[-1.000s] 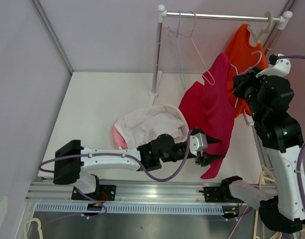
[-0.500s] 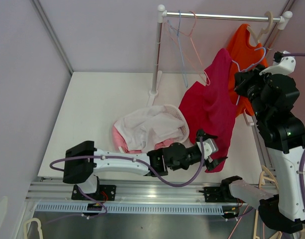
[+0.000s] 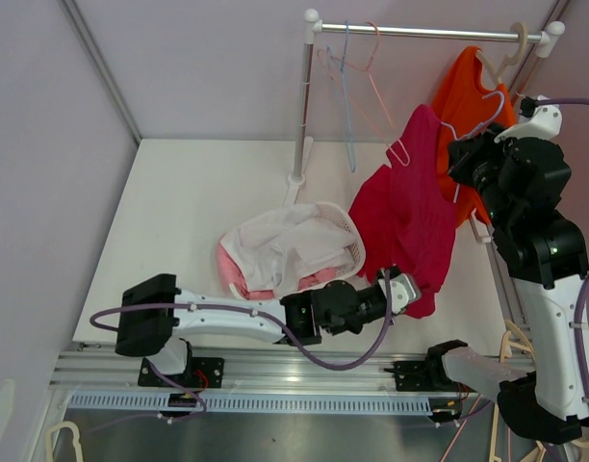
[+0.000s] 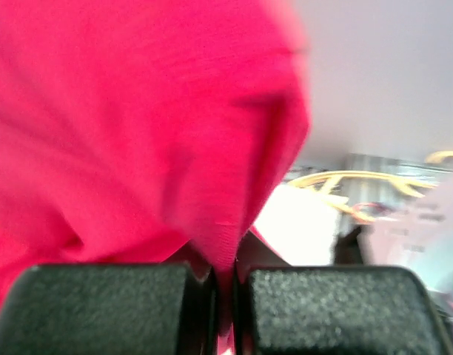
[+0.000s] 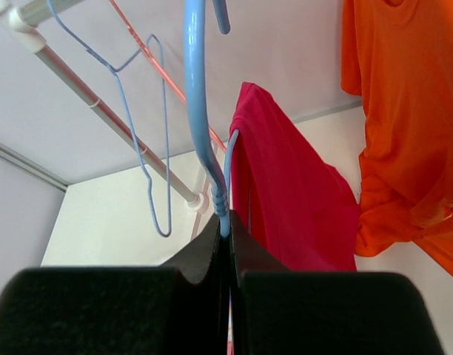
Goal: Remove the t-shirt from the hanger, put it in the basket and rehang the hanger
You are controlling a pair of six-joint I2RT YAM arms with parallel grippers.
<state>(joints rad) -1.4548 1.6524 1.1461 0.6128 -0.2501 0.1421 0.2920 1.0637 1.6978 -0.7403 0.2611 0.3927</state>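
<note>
A crimson t-shirt hangs off a light blue hanger, draped down over the right side of the table. My right gripper is high up by the rail, shut on the hanger's neck just above the shirt's shoulder. My left gripper reaches in low from the left and is shut on the shirt's bottom hem. In the left wrist view a fold of the red cloth is pinched between the black pads, and it hides most of that view.
A metal clothes rail on a white post carries empty blue and pink wire hangers and an orange t-shirt. A white basket holding white and pink clothes sits mid-table. Spare hangers lie at the right edge.
My left gripper, open beside the hem a second ago, moved onto the shirt's lower edge and closed on it. The hem is now gathered. The right gripper kept hold of the hanger.
</note>
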